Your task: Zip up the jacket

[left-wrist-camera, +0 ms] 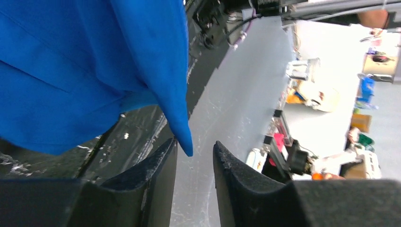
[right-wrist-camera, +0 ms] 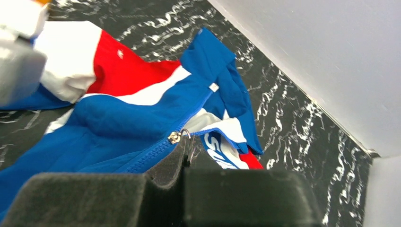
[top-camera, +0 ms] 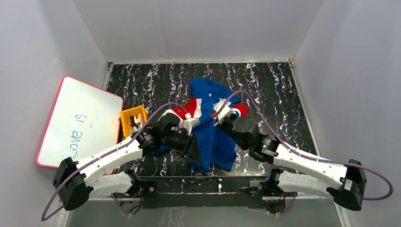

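Tagging soft royal-blue fabric jacket with broad red and white stripes (top-camera: 213, 139): lying crumpled in the middle of black white-veined table top (top-camera: 283, 94), between both arms, collar end pointing to far wall, hem reaching toward near edge.

Pinching small dark zipper pull (right-wrist-camera: 187, 150) with right gripper (right-wrist-camera: 183, 166), jaws pressed together on it, silver slider (right-wrist-camera: 174, 137) sitting just past the fingertips. Seeing zip line running diagonally in right wrist view: closed stretch trailing lower-left behind slider, open stretch heading up-right, away from the pincer, toward blue collar (right-wrist-camera: 210, 56).

Holding left gripper (left-wrist-camera: 195, 144) at blue hem corner (left-wrist-camera: 179, 113), jaws spread a little, fabric tip dangling right at the gap, touching nothing firmly, not pinched as far as showing.

Judging key relation: remaining travel lying along the zip's long axis, straight away from right pincer toward collar, so likely calling for a pull away from the arm bases. Right arm being nearer slider and already on it; left arm nearer hem, probably needing a grip there for keeping fabric taut, otherwise risking whole jacket bunching and dragging along. Guessing roughly half zipped; lower zip hidden under arms in top view.
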